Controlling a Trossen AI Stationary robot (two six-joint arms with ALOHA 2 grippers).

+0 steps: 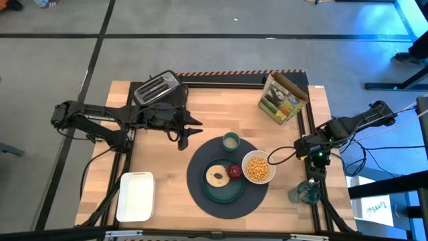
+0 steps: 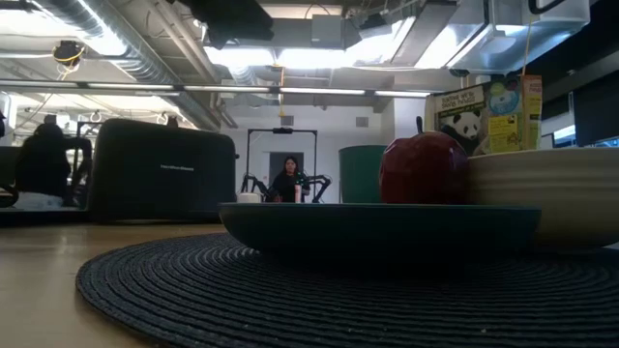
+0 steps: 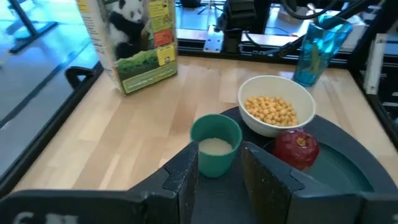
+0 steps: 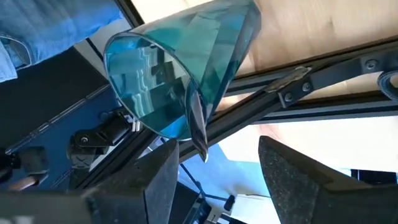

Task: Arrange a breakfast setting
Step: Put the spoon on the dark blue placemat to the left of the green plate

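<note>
Our left pincer (image 1: 198, 131) hovers released high above the table, well away from the green cup (image 1: 231, 140) on the mat (image 1: 200, 191), so closing here would not touch it, while the right pincer (image 1: 302, 148) waits open.

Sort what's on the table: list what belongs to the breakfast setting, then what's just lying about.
Breakfast setting:
round mat
plate
bagel
red fruit
bowl of cereal
green cup

Lying about:
toaster
cereal box
white tray
blue glass
</note>
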